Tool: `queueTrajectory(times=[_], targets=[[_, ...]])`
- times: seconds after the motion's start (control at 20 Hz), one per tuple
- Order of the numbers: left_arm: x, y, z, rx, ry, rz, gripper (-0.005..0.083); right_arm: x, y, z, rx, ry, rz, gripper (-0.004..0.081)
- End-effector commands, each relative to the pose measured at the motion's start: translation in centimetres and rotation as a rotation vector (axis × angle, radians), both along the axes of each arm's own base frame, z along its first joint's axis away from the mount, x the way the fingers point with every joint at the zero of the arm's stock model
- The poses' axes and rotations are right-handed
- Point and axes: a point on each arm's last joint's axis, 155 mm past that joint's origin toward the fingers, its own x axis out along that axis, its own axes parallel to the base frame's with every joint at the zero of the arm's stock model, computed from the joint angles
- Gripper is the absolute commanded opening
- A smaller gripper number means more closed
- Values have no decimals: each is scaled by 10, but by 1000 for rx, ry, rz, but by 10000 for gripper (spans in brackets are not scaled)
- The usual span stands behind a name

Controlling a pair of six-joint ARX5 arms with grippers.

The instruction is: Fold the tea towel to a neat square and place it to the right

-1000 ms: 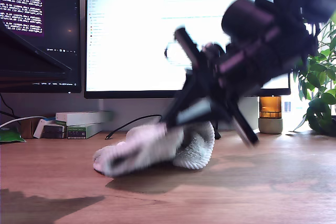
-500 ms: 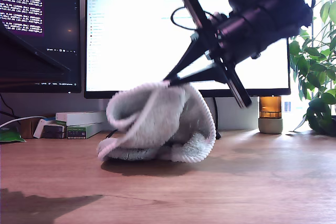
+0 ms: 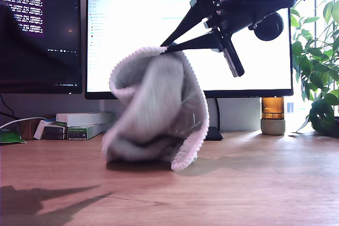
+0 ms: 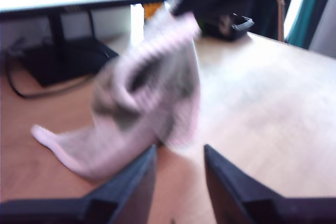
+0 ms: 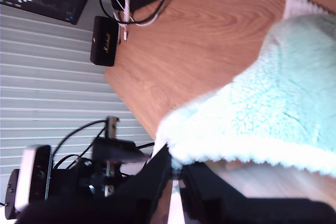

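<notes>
Tea towel hoisted by its edge, the fold not yet made

Nearest on the wooden desk (image 3: pixel 265 183), my first gripper (image 4: pixel 177 167) hangs low with its dark jaws parted and nothing between them, pointing at the cloth but apart from it, probably waiting to catch a free corner. Beyond it the tea towel (image 3: pixel 153 112) stands mid-desk in the exterior view, in front of the bright monitor (image 3: pixel 132 35); its lower folds rest crumpled on the wood while the top is drawn up into a loose cone. It is soft, fluffy terry, pale grey-green, rimmed with a whitish ribbed cord (image 3: pixel 195 125). My second gripper (image 5: pixel 176 174) has its jaws pinched tight on that corded rim, lifting so the cloth can fall open. Farthest back sit small boxes (image 3: pixel 79 124) and a leafy plant (image 3: pixel 320 91)
</notes>
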Motion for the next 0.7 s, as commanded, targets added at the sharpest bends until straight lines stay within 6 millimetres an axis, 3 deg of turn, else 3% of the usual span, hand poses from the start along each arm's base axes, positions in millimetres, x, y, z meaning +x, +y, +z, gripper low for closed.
queueTrajectory(times=[0.0,0.25,0.5,0.65], targets=[[3,0,1,-7,-22,10,280,1,-1,1,2,-5,-4,-11],[9,-8,-17,32,7,-3,328,6,-2,0,-9,-21,-23,-11],[0,-32,-16,-3,20,-85,369,19,-9,10,-2,-48,-51,-11],[-2,-40,-32,-13,116,-81,419,25,-12,14,3,-64,-66,-11]])
